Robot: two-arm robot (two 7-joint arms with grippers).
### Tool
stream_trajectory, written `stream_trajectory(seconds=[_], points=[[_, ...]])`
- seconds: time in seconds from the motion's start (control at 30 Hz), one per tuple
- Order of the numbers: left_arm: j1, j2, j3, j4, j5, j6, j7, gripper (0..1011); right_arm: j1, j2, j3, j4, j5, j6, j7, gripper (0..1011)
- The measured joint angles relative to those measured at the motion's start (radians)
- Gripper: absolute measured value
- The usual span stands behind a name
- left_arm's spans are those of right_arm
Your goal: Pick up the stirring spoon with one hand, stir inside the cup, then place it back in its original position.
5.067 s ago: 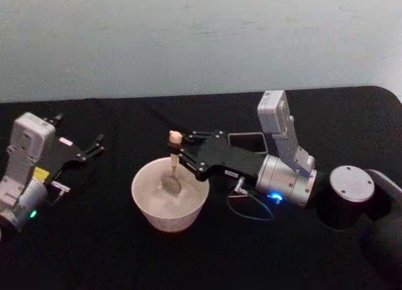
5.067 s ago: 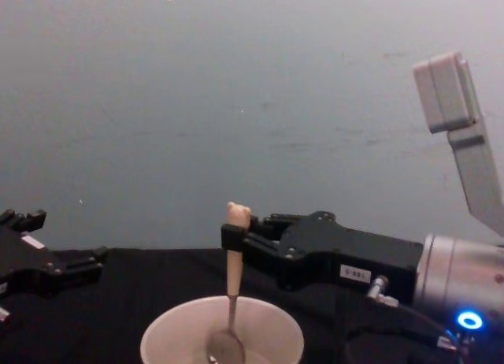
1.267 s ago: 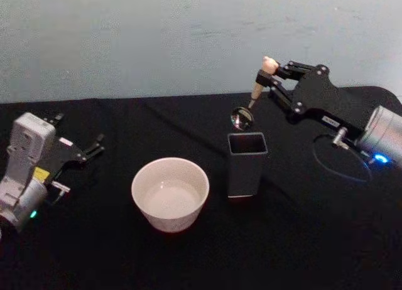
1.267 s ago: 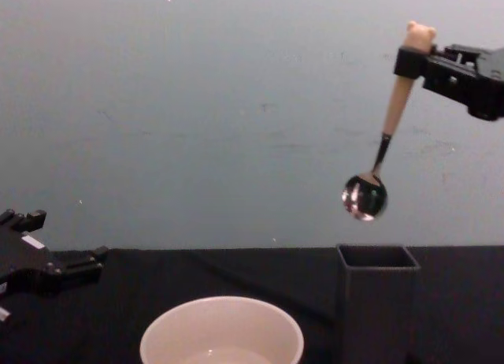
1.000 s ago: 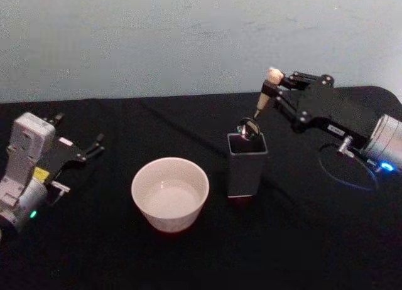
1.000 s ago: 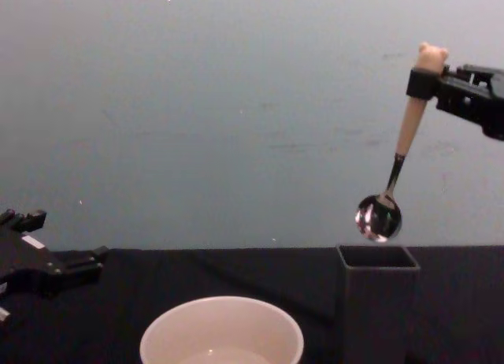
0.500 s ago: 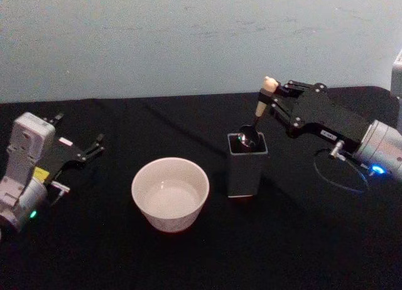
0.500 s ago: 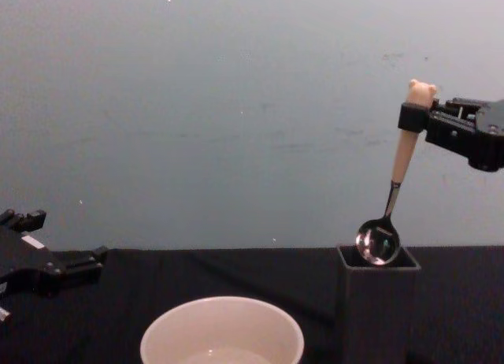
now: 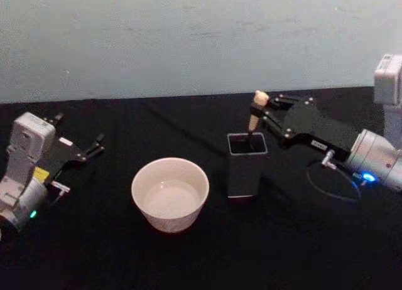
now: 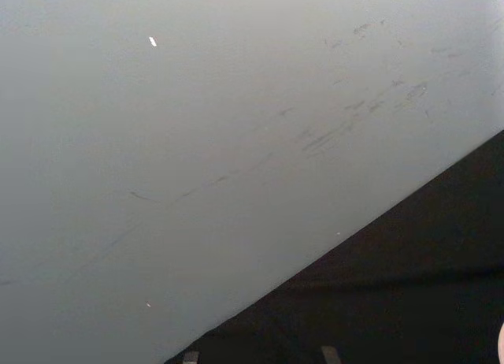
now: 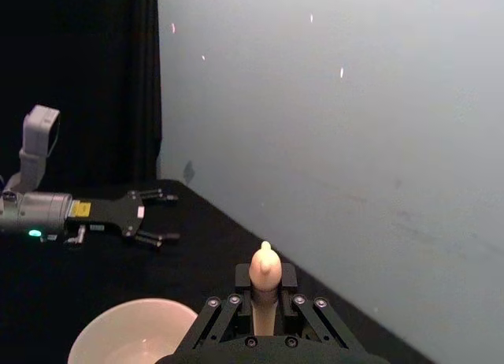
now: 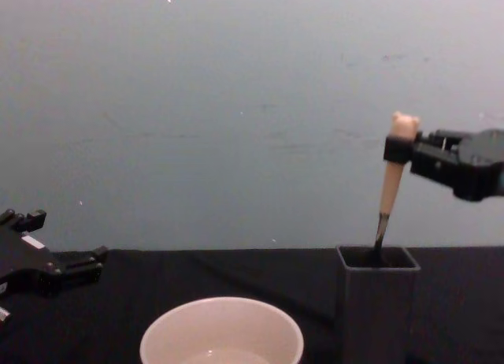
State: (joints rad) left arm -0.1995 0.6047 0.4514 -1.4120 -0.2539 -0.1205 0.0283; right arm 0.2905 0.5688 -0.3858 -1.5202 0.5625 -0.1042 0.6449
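You are at the last step: the stirring spoon (image 9: 254, 116) has its bowl down inside the dark holder (image 9: 245, 166), which stands just right of the cup (image 9: 169, 193) near the tabletop's middle, so only lowering it further, letting go and backing off remain. Your right tool (image 9: 262, 110) is clamped on the handle under the bear knob. Your left tool (image 9: 94, 145) sits parked, fingers apart and empty, by the left edge.

Spoon (image 9: 254, 112) in holder (image 9: 246, 166), right of cup (image 9: 169, 193).
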Motion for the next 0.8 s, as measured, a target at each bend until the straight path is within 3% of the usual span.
stream_trajectory(seconds=[0.4,0.8], points=[[0.0,0.0,0.0,0.0,0.0,0.0,0.0,1001,0.013,-0.053,-0.036,0.089,-0.026,0.042,-0.04,203],[0.0,0.0,0.0,0.0,0.0,0.0,0.0,1002,0.006,-0.066,-0.053,0.109,-0.019,0.085,-0.046,203]])
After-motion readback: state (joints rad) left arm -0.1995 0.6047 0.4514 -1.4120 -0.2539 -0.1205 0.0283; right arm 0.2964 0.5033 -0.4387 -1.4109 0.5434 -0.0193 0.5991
